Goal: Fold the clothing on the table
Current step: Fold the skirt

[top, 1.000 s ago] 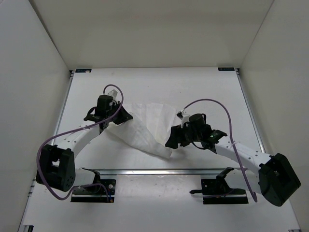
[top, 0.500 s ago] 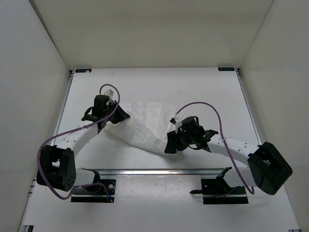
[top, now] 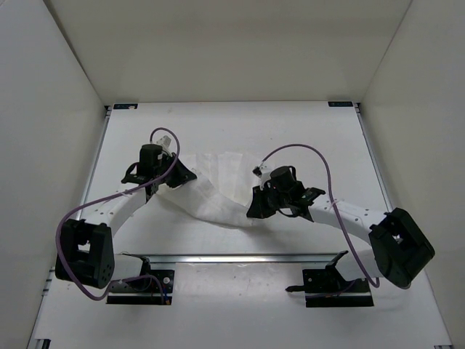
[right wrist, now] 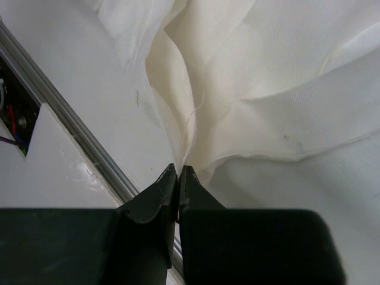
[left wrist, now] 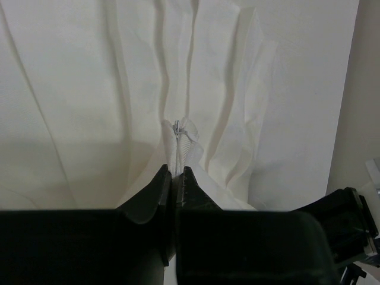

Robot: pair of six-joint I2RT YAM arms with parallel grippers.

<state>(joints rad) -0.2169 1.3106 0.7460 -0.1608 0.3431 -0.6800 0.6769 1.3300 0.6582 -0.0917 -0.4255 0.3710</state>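
The clothing (top: 218, 185), a white pleated garment, lies rumpled on the table (top: 305, 131) between my two arms. My left gripper (top: 190, 174) is at its left end. In the left wrist view this gripper (left wrist: 176, 170) is shut on a raised pleat of the clothing (left wrist: 119, 89). My right gripper (top: 251, 214) is at the garment's near right corner. The right wrist view shows that gripper (right wrist: 178, 169) shut on a bunched edge of the clothing (right wrist: 285, 71), just above the table surface.
An aluminium rail (top: 240, 257) crosses the table near the arm bases and runs close beside the right gripper as the rail (right wrist: 71, 116). Two black mounts (top: 142, 285) (top: 330, 283) sit in front of it. White walls enclose the table on three sides.
The right gripper has shut on the garment's near right edge, and its arm has shifted slightly left and away from me. The left arm still holds its pleat in the same place.
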